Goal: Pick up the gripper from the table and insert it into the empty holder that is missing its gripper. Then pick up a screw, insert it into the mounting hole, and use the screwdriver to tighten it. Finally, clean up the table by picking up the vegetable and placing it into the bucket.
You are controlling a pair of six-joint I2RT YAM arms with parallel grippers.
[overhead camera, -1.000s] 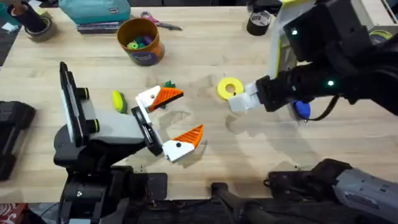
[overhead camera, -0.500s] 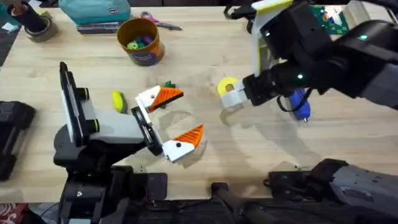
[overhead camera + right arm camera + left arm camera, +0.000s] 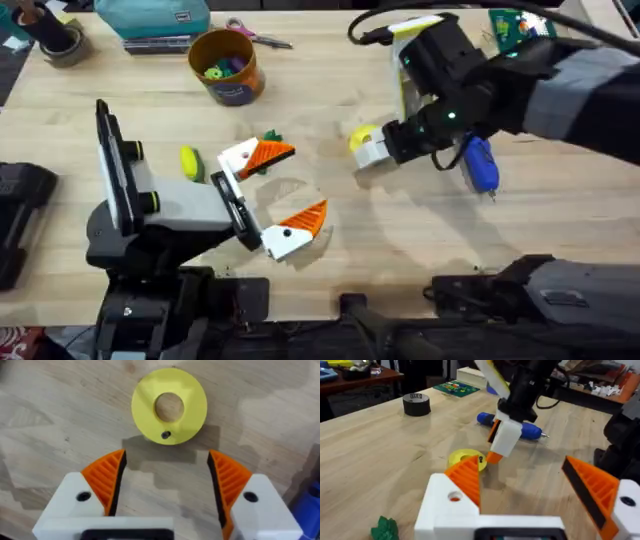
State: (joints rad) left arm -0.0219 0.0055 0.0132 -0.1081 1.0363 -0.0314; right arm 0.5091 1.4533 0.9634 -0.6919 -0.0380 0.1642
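My left gripper (image 3: 285, 195) sits parked at the near left of the desk (image 3: 330, 80), fingers apart and empty, both holders showing orange pads. The vegetable (image 3: 272, 137) lies just beyond it, not yet cleaned up. The bucket (image 3: 226, 64) at the far side has small colourful bits in it. My right gripper (image 3: 167, 477) hovers over the yellow ring (image 3: 169, 405), fingers spread, probably lining up on the tiny screw (image 3: 165, 435). The screwdriver (image 3: 481, 167) lies right of it.
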